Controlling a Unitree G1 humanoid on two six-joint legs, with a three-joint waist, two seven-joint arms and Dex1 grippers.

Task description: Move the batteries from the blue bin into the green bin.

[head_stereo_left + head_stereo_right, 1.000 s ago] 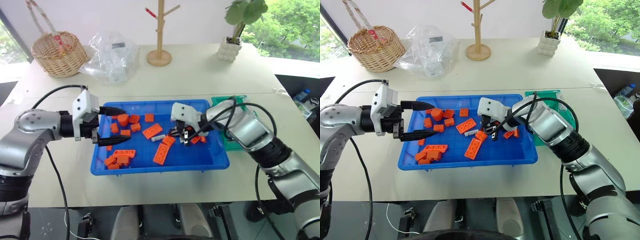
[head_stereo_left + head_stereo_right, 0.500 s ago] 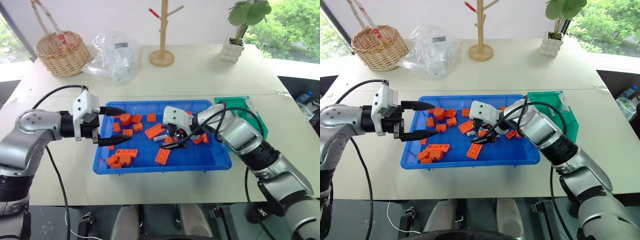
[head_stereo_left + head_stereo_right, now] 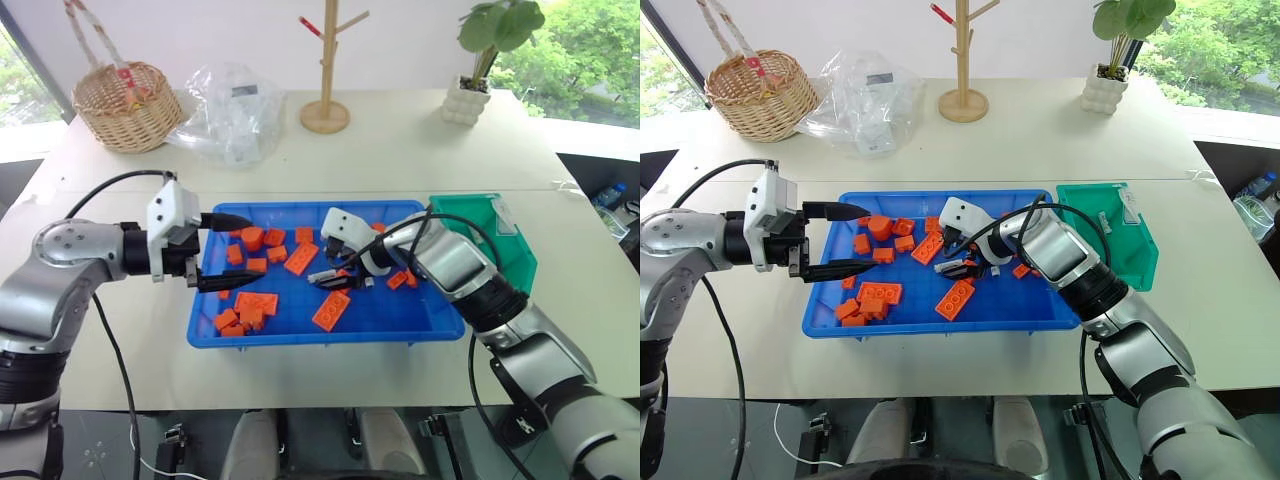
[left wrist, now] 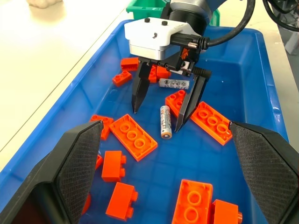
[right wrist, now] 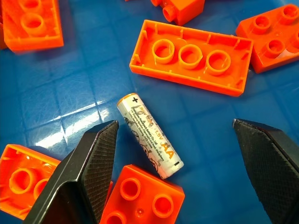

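Blue bin: the blue bin (image 3: 300, 333) is sitting at the middle of the pale bench (image 3: 400, 140), carrying scattered orange bricks (image 3: 331, 310) and at least two batteries.
Target battery: a silver battery (image 4: 165, 121) is lying flat on the bin floor among the bricks, untouched.
Second battery: another battery (image 4: 174, 83) is resting just beyond it, behind the right gripper.
Right gripper: the right gripper (image 4: 161, 119) is hovering over the target battery, jaws spread wide to either side of it, gripping nothing.
Left gripper: the left gripper (image 3: 222, 252) is hanging over the bin's left end, jaws parted and empty.
Green bin: the green bin (image 3: 1137, 262) is standing just beside the blue bin's right end; its contents cannot be made out.
Progress: the job appears to be under way, with both batteries waiting to be carried across and a pick seemingly being lined up.
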